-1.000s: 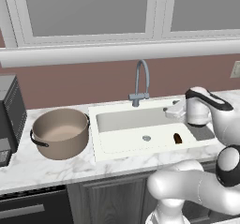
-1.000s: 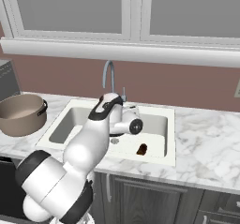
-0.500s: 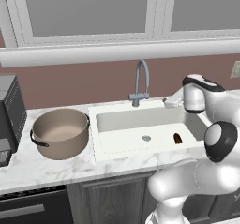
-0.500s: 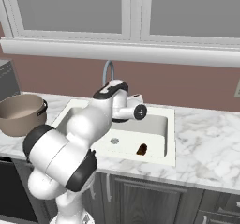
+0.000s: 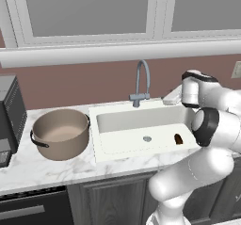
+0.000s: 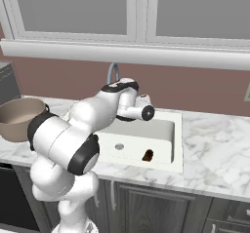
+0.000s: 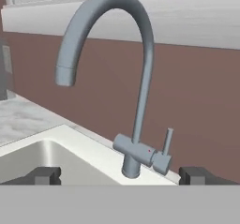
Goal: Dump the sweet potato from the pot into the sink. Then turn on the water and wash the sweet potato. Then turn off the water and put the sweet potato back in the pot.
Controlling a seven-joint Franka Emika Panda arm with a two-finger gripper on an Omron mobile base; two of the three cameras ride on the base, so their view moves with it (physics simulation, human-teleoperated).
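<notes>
On the marble desk (image 5: 56, 170), the pot (image 5: 61, 133) is sitting upright left of the sink (image 5: 141, 130), well apart from the sweet potato (image 5: 179, 138), which is lying on the basin floor near its right wall. Above the sink's back rim, the gripper (image 7: 120, 174) is hanging released, jaws spread wide, facing the grey faucet (image 7: 133, 124) and grasping nothing.

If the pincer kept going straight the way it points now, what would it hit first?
Probably the faucet: the open pincer faces its base and lever, centred between the fingertips, above the sink rim. Depth is unclear, but nothing stands between them.
</notes>
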